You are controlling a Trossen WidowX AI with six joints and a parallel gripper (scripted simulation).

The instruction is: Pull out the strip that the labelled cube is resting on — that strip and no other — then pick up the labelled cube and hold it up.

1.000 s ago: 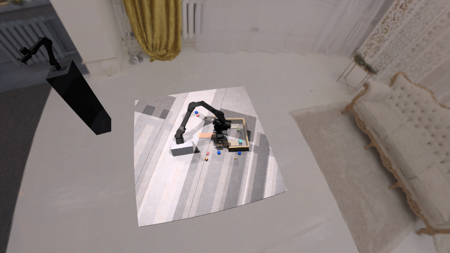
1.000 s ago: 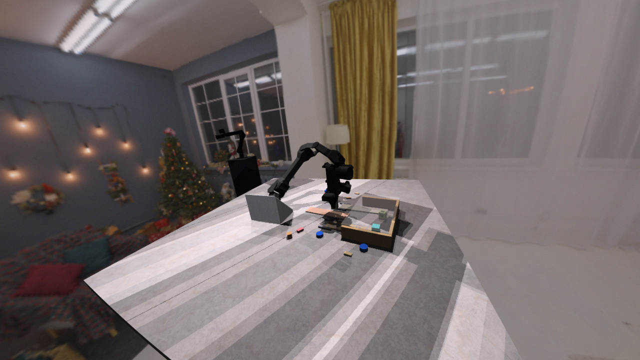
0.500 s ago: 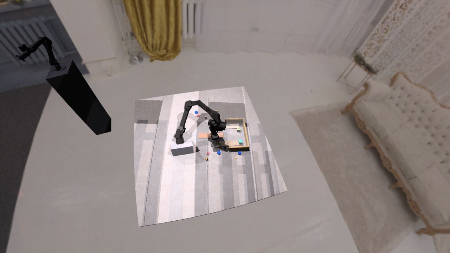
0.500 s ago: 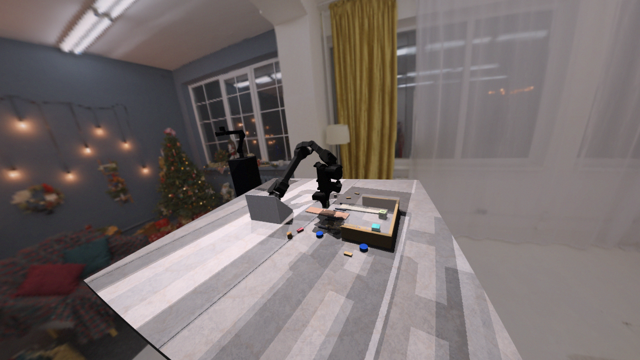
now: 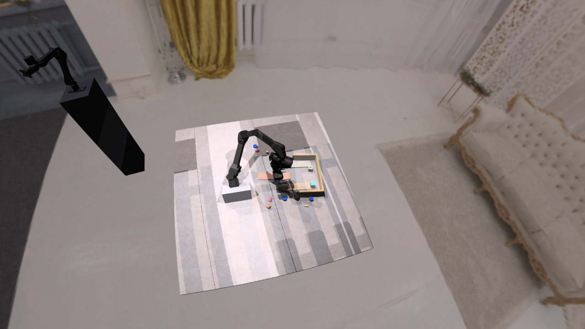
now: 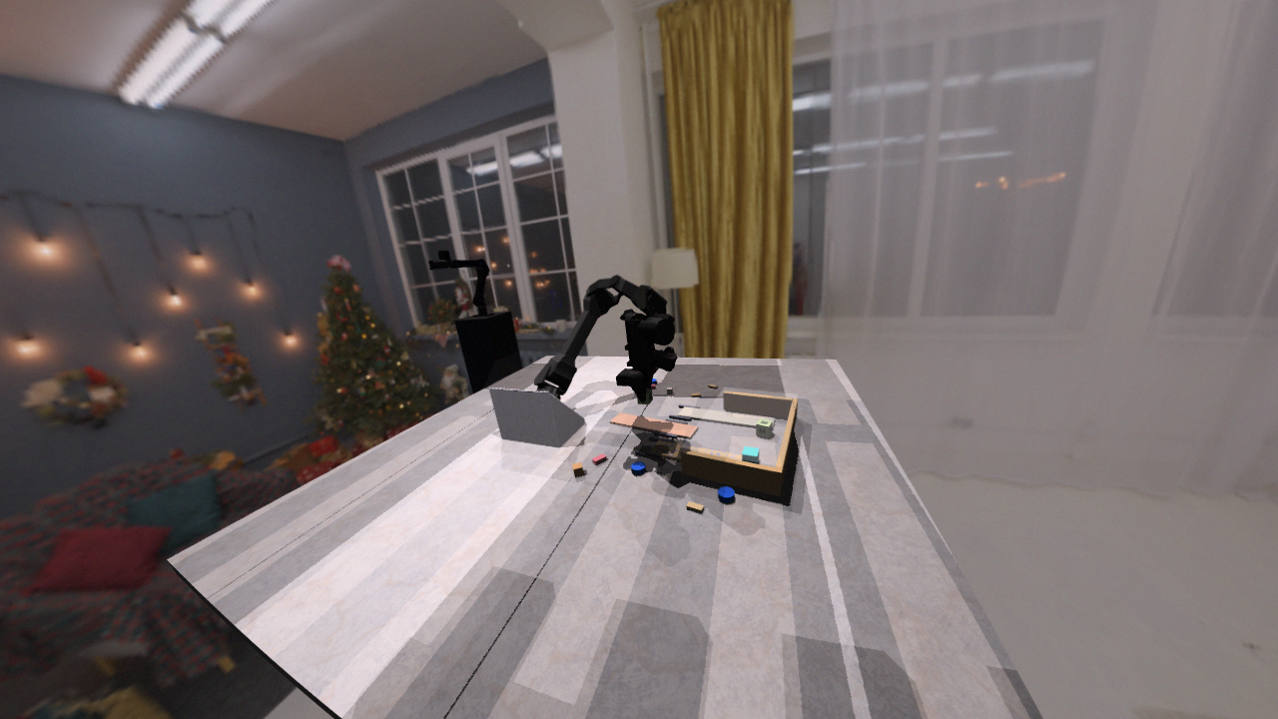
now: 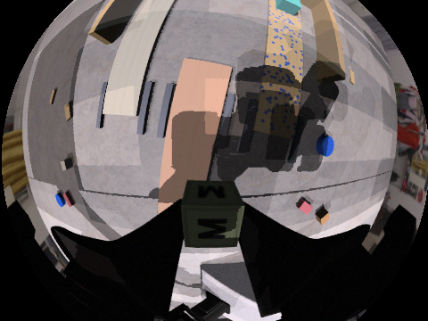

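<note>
My gripper (image 5: pixel 278 177) (image 6: pixel 641 398) (image 7: pixel 210 206) is shut on the labelled cube (image 7: pixel 210 232), a dark green cube with a black M on its faces. The cube is held up above the orange strip, and the fingers hide it in the top and exterior views. The plain orange strip (image 5: pixel 265 176) (image 6: pixel 630 421) (image 7: pixel 202 85) lies outside the walled frame, toward the arm's base. The cream strip (image 6: pixel 715 414) (image 7: pixel 129 76) and the blue-dotted tan strip (image 7: pixel 284 49) reach into the frame. A teal cube (image 5: pixel 312 184) (image 6: pixel 750 453) (image 7: pixel 289 5) sits on the dotted strip.
The wooden frame (image 5: pixel 319 173) (image 6: pixel 732 473) (image 7: pixel 327 40) is open toward the arm. A pale green cube (image 5: pixel 310 168) (image 6: pixel 765 427) is by the cream strip's far end. Low grey rails (image 7: pixel 166 111) flank the strips. Blue discs (image 5: pixel 311 198) (image 6: pixel 725 494) and small blocks (image 6: pixel 599 459) lie around.
</note>
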